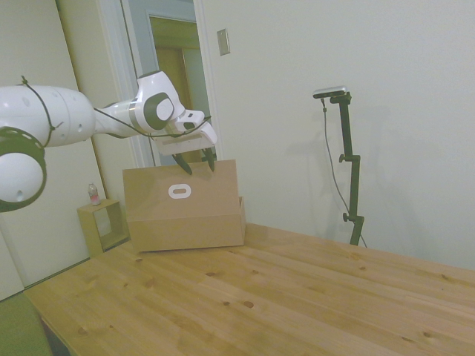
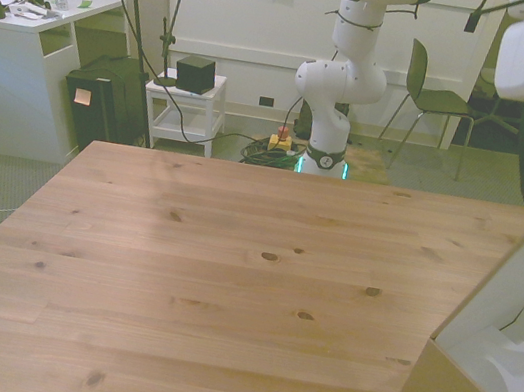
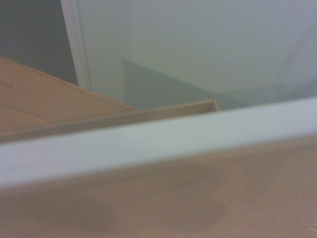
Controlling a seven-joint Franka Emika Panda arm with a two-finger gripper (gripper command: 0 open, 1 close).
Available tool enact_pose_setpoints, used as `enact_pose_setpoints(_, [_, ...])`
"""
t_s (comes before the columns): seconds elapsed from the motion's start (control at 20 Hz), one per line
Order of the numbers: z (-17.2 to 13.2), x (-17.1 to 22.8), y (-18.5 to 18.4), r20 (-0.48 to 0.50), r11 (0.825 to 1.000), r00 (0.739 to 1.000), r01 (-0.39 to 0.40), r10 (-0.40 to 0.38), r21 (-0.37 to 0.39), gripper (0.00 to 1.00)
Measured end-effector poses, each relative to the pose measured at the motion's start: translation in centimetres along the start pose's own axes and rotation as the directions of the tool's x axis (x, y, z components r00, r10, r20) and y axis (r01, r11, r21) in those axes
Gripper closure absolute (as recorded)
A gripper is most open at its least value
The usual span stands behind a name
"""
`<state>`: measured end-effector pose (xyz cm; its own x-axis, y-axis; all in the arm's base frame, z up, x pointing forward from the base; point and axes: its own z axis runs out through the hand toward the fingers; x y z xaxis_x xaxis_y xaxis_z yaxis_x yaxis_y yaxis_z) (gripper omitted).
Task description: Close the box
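Overhead, the claw (image 1: 198, 163) (fingers spread wide) has both fingers on the outer side of the plain cardboard box (image 1: 185, 208)'s raised flap edge.

The box (image 1: 185, 211) stands on the counter (image 1: 282, 297) at its far end in the side view; the hand (image 1: 198, 164) hangs just above its raised lid.

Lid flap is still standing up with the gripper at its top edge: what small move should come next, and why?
Probably a short push of the top edge forward and down over the box. In the side view the lid flap stands nearly upright, with the open gripper at its top edge. The front view shows the flap leaning over the open white interior, so pushing on should fold it shut.
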<state>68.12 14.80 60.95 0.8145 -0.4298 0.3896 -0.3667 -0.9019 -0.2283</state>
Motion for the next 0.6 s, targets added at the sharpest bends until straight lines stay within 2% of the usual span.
enact_pose_setpoints(0.15, [0.9,0.3,-0.4,0.009,1.0,1.0,0.002,-0.002,-0.007,0.0])
enact_pose_setpoints(0.25, [0.0,-0.5,-0.9,0.018,1.0,1.0,0.01,-0.01,-0.005,0.0])
enact_pose_setpoints(0.45, [-2.7,-5.1,-1.1,0.085,0.999,0.996,-0.004,0.007,-0.033,0.0])
enact_pose_setpoints(0.6, [-3.8,-9.0,0.1,0.129,0.995,0.989,-0.057,0.068,-0.084,0.0])
